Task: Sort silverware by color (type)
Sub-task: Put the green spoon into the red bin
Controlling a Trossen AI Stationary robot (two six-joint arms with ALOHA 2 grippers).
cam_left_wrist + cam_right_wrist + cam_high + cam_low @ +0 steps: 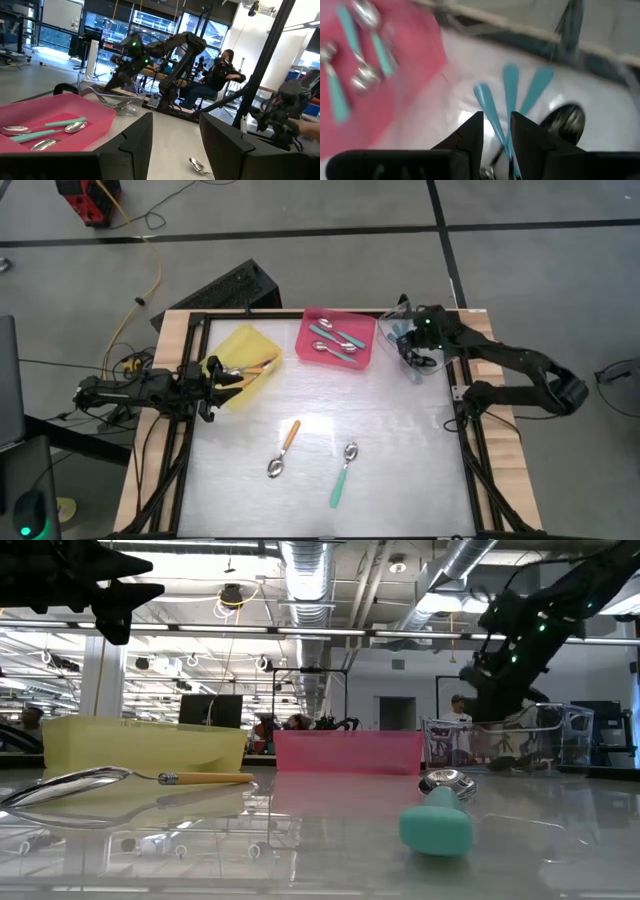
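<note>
Two spoons lie flat on the table: an orange-handled one (284, 448) and a teal-handled one (344, 473). The yellow tray (245, 360) holds orange-handled spoons. Inside the pink tray (338, 338) are teal-handled spoons with silver bowls (367, 50). Blue-handled pieces and a black spoon lie in the clear tray (400, 330). My right gripper (497, 135) hangs open above that tray (413, 363), tipped down; a blue handle shows in the gap below the fingers. My left gripper (175, 145) is open and holds nothing, beside the yellow tray (222, 376).
The three trays stand in a row along the table's far side. A wooden frame (500, 470) borders the table. A person (220, 75) sits in the room beyond it. The two loose spoons lie in the table's middle and near part.
</note>
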